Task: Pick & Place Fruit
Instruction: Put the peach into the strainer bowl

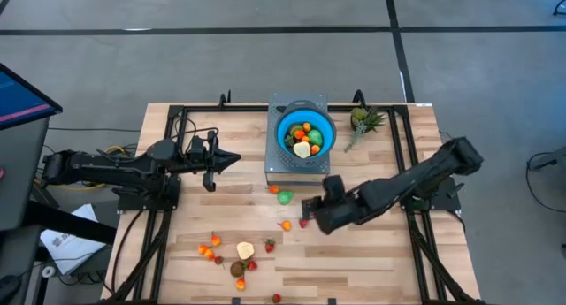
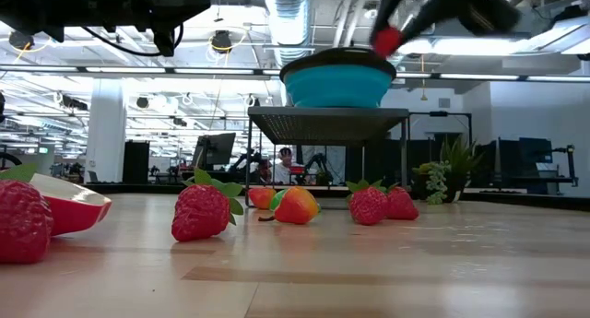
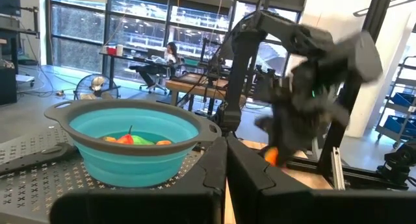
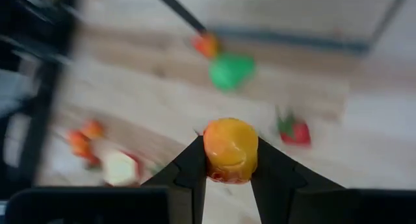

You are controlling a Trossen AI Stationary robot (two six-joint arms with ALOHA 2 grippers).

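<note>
As you scan the table from the left, your left gripper (image 1: 232, 159) hangs above the wood with its fingers (image 3: 250, 175) pressed together, holding nothing. Just beyond its tip sits the blue bowl (image 1: 306, 133) on a grey perforated stand (image 1: 276, 163), with orange, green, red and pale yellow toy fruit (image 1: 303, 139) inside. In front of the left gripper and toward the table's near edge lies a loose cluster of fruit (image 1: 232, 254): small orange pieces, a pale yellow slice, a brown one and strawberries. Moving right, a green fruit (image 1: 284, 197) rests between the two grippers, below the stand, with a small orange-red piece beside it. Your right gripper (image 1: 307, 210) is lifted off the table, its fingers (image 4: 188, 169) clamped on a yellow-orange fruit (image 4: 230, 150) with a red base. Just beside it on the wood below lies a strawberry (image 4: 294, 131). Past the bowl, on the right gripper's far side, a spiky green-leaved potted plant (image 1: 363, 121) rests on the table.
</note>
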